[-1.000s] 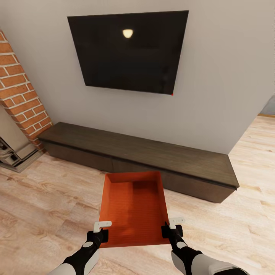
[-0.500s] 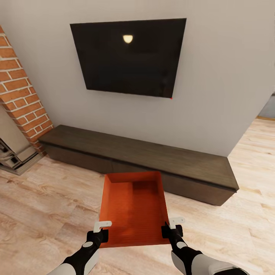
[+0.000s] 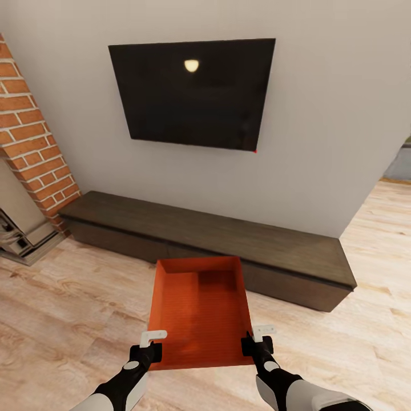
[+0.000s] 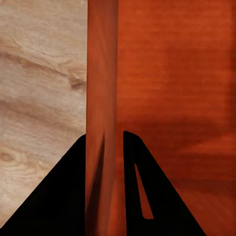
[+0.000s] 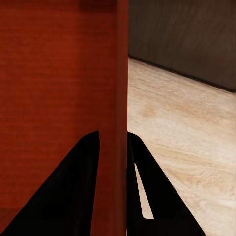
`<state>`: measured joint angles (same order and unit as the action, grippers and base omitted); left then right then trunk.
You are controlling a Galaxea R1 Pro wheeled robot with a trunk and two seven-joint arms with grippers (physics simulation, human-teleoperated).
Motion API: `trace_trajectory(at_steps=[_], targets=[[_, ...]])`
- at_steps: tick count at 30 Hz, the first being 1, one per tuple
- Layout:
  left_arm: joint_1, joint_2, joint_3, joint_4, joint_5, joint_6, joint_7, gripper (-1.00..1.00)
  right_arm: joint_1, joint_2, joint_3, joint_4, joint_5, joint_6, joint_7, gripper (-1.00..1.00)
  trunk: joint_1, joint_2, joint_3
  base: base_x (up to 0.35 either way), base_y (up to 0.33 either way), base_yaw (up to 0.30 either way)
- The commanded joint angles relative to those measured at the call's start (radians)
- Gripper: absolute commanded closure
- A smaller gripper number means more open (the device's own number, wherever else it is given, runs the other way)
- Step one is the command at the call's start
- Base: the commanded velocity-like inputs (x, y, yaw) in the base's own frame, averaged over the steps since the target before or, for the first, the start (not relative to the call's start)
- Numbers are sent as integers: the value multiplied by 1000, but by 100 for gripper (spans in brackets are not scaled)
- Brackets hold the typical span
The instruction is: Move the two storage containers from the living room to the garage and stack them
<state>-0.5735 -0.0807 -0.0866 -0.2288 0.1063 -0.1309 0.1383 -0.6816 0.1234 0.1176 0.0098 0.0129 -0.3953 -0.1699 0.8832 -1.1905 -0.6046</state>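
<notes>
Orange-red rectangular storage container (image 3: 200,311) carried above the light wood plank floor (image 3: 63,319), left hand (image 3: 149,341) and right hand (image 3: 258,338) each clamped on a side wall. The black wall television (image 3: 194,91) has receded: backing away, garage still ahead.

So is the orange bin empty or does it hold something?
Empty: the head view looks straight into the open bin and shows only its bare orange bottom.

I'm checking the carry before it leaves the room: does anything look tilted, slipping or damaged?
Nothing stands out. The storage container sits level and square between both grippers, the left gripper and right gripper each pinching a side wall. It looks empty and intact. The TV and low cabinet look undisturbed.
</notes>
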Motion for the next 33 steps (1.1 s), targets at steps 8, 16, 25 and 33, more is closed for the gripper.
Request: trace_trajectory(at_steps=[8, 16, 25, 33], targets=[[0, 3, -10, -1, 2, -4, 12, 100, -1, 1, -51, 1, 27, 4, -3, 100, 0, -1, 12, 0, 0, 0], [0, 3, -10, -1, 2, -4, 11, 100, -1, 1, -52, 1, 27, 4, -3, 100, 0, -1, 25, 0, 0, 0], [0, 3, -10, -1, 2, -4, 12, 100, -1, 1, -51, 1, 27, 4, -3, 100, 0, -1, 40, 0, 0, 0], [0, 3, -10, -1, 2, -4, 11, 100, -1, 0, -52, 1, 27, 4, -3, 100, -11, 20, 60, 0, 0, 0]])
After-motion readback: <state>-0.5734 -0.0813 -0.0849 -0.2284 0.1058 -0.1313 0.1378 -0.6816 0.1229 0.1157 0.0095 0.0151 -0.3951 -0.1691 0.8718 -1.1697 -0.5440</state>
